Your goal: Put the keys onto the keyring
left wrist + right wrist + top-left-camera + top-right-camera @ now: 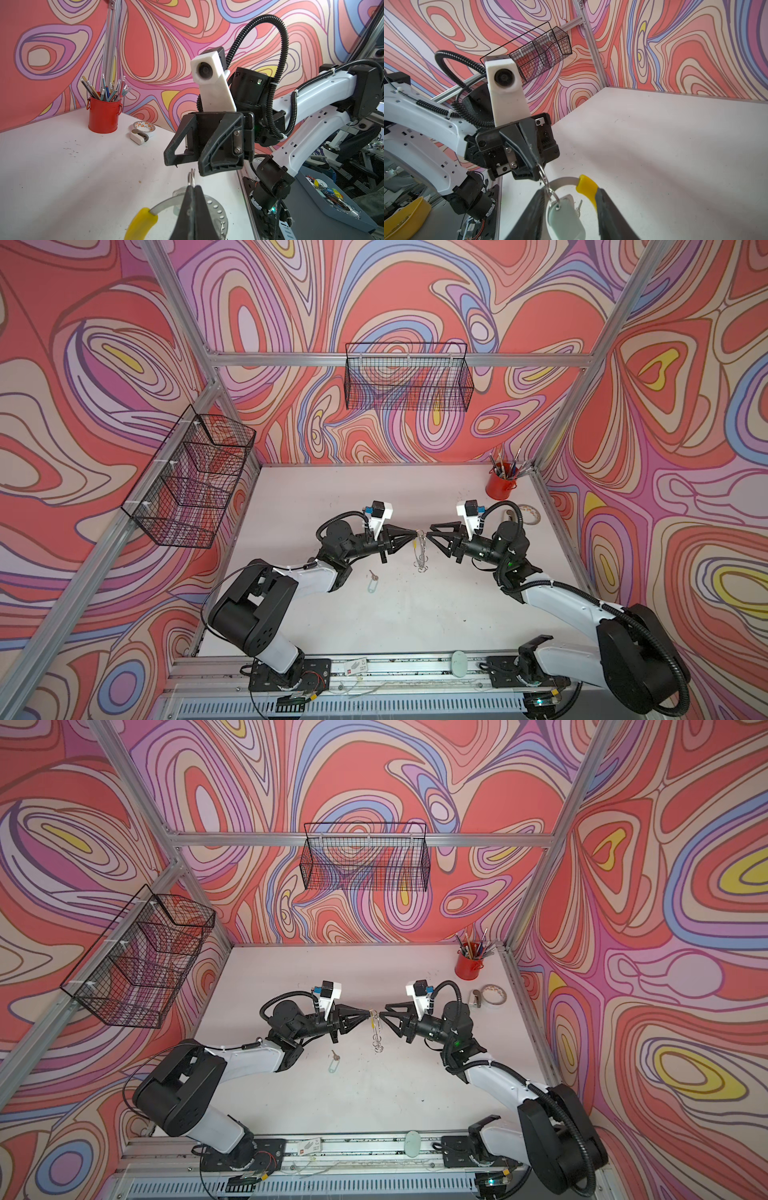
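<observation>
— Where's the keyring (420, 549)?
— Standing on edge between the two grippers. The left gripper (413, 533) is clamped tight on one of its wire loops (541, 173).
— And the right gripper (429, 531)?
— Jaws apart, just beside the hoop (a pale tag (564, 220) hangs from it). Another key (372, 578) lies on the table (415, 614).
</observation>
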Action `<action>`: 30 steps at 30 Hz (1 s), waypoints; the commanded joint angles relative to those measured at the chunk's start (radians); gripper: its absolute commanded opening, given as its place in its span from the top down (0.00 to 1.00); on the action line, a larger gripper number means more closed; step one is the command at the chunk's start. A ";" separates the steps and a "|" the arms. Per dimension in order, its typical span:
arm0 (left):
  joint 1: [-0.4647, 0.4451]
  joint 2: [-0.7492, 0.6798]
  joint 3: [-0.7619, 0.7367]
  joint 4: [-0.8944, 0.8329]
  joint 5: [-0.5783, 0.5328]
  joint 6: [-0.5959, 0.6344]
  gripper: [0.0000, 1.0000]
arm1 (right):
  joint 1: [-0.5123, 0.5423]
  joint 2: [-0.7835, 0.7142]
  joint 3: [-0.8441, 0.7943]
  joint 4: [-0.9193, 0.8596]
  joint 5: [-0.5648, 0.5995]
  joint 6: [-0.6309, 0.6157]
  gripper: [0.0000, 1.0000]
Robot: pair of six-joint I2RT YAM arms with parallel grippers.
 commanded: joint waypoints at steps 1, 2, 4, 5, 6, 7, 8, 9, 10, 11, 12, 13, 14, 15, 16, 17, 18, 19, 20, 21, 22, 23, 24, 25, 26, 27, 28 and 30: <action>0.001 0.007 0.023 0.087 0.027 -0.014 1.00 | 0.005 0.007 0.011 0.046 -0.032 0.012 0.57; 0.001 0.006 0.023 0.087 0.029 -0.015 1.00 | 0.008 0.011 0.011 0.044 -0.032 0.009 0.58; -0.002 0.004 0.023 0.086 0.036 -0.015 1.00 | 0.013 0.019 0.015 0.032 -0.032 0.001 0.59; -0.002 0.003 0.024 0.086 0.037 -0.013 1.00 | 0.016 0.022 0.018 0.032 -0.031 0.000 0.60; -0.003 0.004 0.022 0.087 0.040 -0.012 1.00 | 0.019 0.025 0.020 0.031 -0.031 0.000 0.61; -0.004 0.002 0.021 0.086 0.041 -0.012 1.00 | 0.023 0.030 0.023 0.033 -0.032 -0.002 0.62; -0.005 0.003 0.020 0.087 0.041 -0.012 1.00 | 0.029 0.035 0.028 0.032 -0.032 -0.003 0.62; -0.005 0.003 0.018 0.087 0.043 -0.012 1.00 | 0.035 0.038 0.033 0.028 -0.032 -0.009 0.63; -0.007 0.002 0.018 0.087 0.042 -0.011 1.00 | 0.041 0.042 0.039 0.017 -0.033 -0.018 0.64; -0.008 0.002 0.018 0.087 0.044 -0.012 1.00 | 0.047 0.045 0.044 0.005 -0.032 -0.027 0.65; -0.010 0.002 0.020 0.086 0.044 -0.011 1.00 | 0.052 0.050 0.049 -0.003 -0.032 -0.032 0.66; -0.011 0.002 0.020 0.087 0.043 -0.010 1.00 | 0.054 0.054 0.051 -0.006 -0.034 -0.034 0.67; -0.012 0.002 0.021 0.087 0.044 -0.010 1.00 | 0.055 0.056 0.052 -0.006 -0.034 -0.034 0.68; -0.013 0.003 0.020 0.086 0.044 -0.010 1.00 | 0.057 0.056 0.053 -0.006 -0.035 -0.032 0.69; -0.013 0.003 0.020 0.087 0.044 -0.010 1.00 | 0.059 0.057 0.051 -0.003 -0.035 -0.033 0.70; -0.014 0.005 0.020 0.087 0.043 -0.010 1.00 | 0.061 0.056 0.051 -0.003 -0.033 -0.035 0.71; -0.015 0.005 0.020 0.087 0.044 -0.010 1.00 | 0.062 0.057 0.049 -0.002 -0.033 -0.035 0.73; -0.015 0.007 0.020 0.086 0.043 -0.010 1.00 | 0.063 0.058 0.049 -0.003 -0.033 -0.035 0.76; -0.015 0.005 0.020 0.087 0.043 -0.009 1.00 | 0.063 0.060 0.051 -0.005 -0.035 -0.037 0.79; -0.016 0.005 0.021 0.087 0.041 -0.009 1.00 | 0.063 0.063 0.052 -0.008 -0.036 -0.037 0.81; -0.016 0.005 0.020 0.087 0.040 -0.008 1.00 | 0.063 0.064 0.051 -0.010 -0.038 -0.040 0.84; -0.016 0.004 0.020 0.087 0.040 -0.009 1.00 | 0.064 0.066 0.051 -0.010 -0.038 -0.040 0.86; -0.016 0.003 0.020 0.086 0.038 -0.009 1.00 | 0.064 0.068 0.049 -0.010 -0.039 -0.039 0.87; -0.016 0.003 0.021 0.087 0.038 -0.009 1.00 | 0.065 0.069 0.049 -0.010 -0.038 -0.038 0.89; -0.016 0.004 0.022 0.087 0.039 -0.010 1.00 | 0.064 0.070 0.048 -0.010 -0.040 -0.037 0.93; -0.016 0.005 0.022 0.087 0.039 -0.010 1.00 | 0.066 0.069 0.049 -0.010 -0.041 -0.037 0.96; -0.015 0.006 0.022 0.087 0.039 -0.009 1.00 | 0.068 0.070 0.047 -0.010 -0.041 -0.038 0.99; -0.015 0.006 0.020 0.086 0.032 -0.008 1.00 | 0.069 0.069 0.049 -0.017 -0.037 -0.041 1.00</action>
